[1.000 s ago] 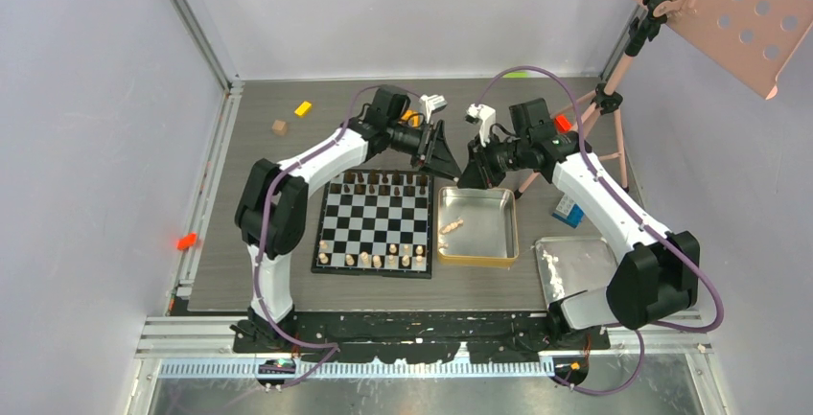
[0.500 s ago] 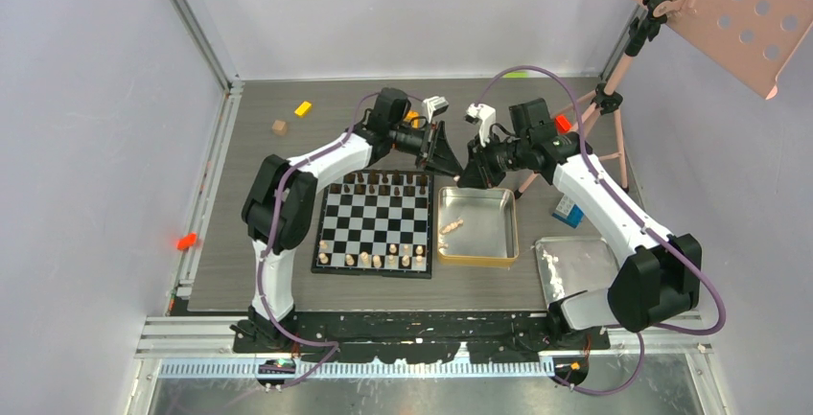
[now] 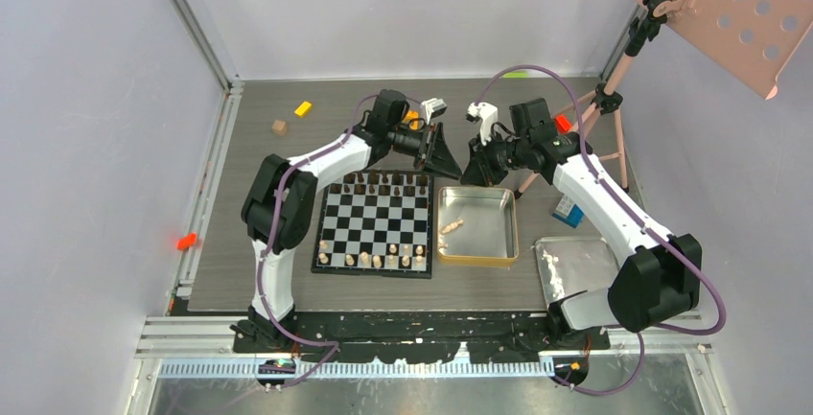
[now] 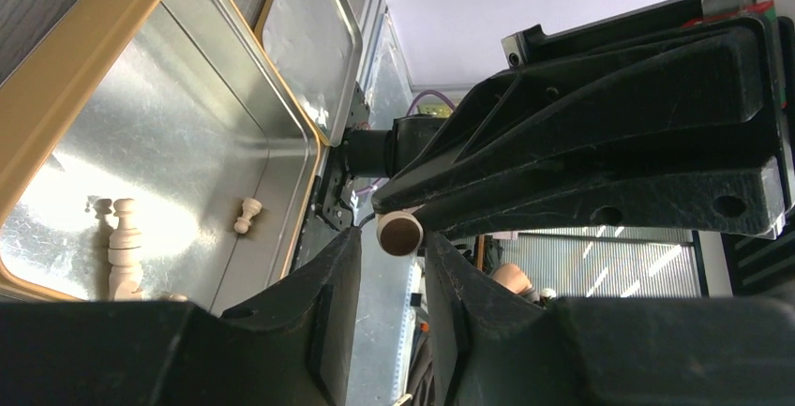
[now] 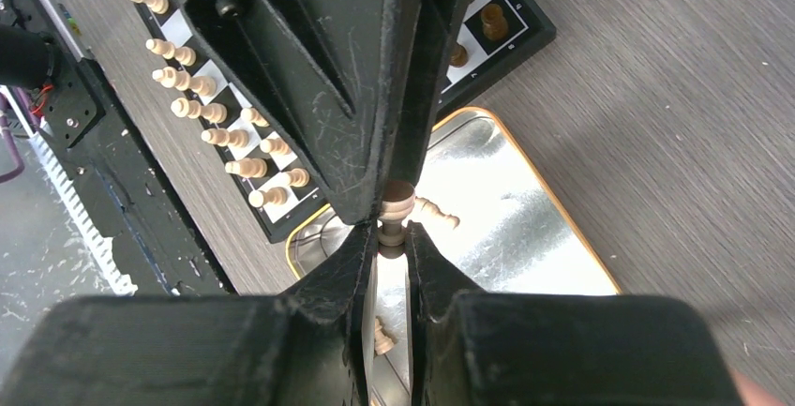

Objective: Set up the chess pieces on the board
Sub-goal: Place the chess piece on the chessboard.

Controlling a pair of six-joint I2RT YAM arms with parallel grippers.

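Observation:
Both grippers meet in the air above the far edge of the gold tin (image 3: 476, 262), right of the board (image 3: 375, 219). My right gripper (image 3: 471, 173) (image 5: 394, 234) is shut on the neck of a pale chess piece (image 5: 397, 202). My left gripper (image 3: 452, 167) (image 4: 392, 237) has its fingertips still part open around that piece's round base (image 4: 400, 233). Dark pieces (image 3: 383, 181) line the board's far row and pale pieces (image 3: 374, 260) (image 5: 211, 111) line its near rows. A few pale pieces (image 3: 452, 227) (image 4: 122, 237) lie loose in the tin.
A silver tray (image 3: 575, 266) sits at the near right. A blue box (image 3: 568, 210) and a tripod (image 3: 604, 118) carrying a pink perforated panel (image 3: 729, 3) stand behind it. A brown cube (image 3: 279, 127) and a yellow block (image 3: 304, 107) lie far left, a red block (image 3: 186, 241) at the left edge.
My left gripper has shifted slightly right toward the right gripper and narrowed its jaws around the held piece's base. The right gripper has stayed put, still gripping.

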